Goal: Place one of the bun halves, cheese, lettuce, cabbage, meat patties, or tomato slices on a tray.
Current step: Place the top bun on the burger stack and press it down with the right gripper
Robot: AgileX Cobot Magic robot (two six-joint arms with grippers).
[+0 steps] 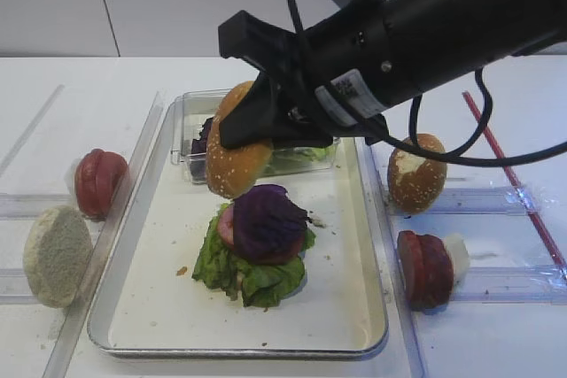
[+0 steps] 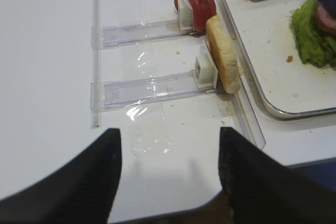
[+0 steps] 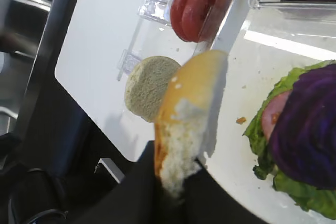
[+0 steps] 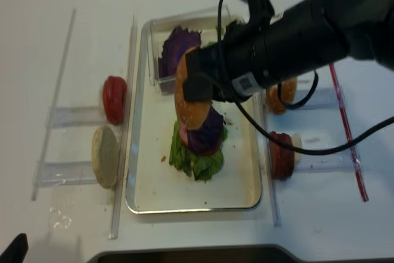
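The bun top [image 1: 235, 143] with sesame seeds is in the air, held on edge by the right gripper [image 1: 266, 126], whose jaws are closed on it. It hangs tilted above the tray [image 1: 151, 307], over the part near the far edge, just in front of the clear plastic box [image 1: 189, 121] that spans the far end of the tray. In the right wrist view the bun sticks out from between the jaws, its torn white inside facing the stack and its golden crust facing the left rim.

The relation that matters is this one — the stack lies below the bun and a little toward the near edge of the tray. The stack has lettuce [image 1: 244, 272] at the bottom, a pink slice of meat [image 1: 227, 223] on it, and purple cabbage [image 1: 268, 219] on top. The bun's flat face stands nearly upright now, so I judge it must be turned flat and brought slightly nearer before it can sit on the cabbage.

The right arm is the nearer one by far. The left gripper [image 2: 169, 177] stands open over the bare table, well apart from the tray's left rim. Beside that rim a pale bun half [image 1: 57, 256] and red tomato slices [image 1: 100, 183] stand in clear holders. On the right of the tray there is a darker bun [image 1: 416, 173] and more red slices [image 1: 425, 269].
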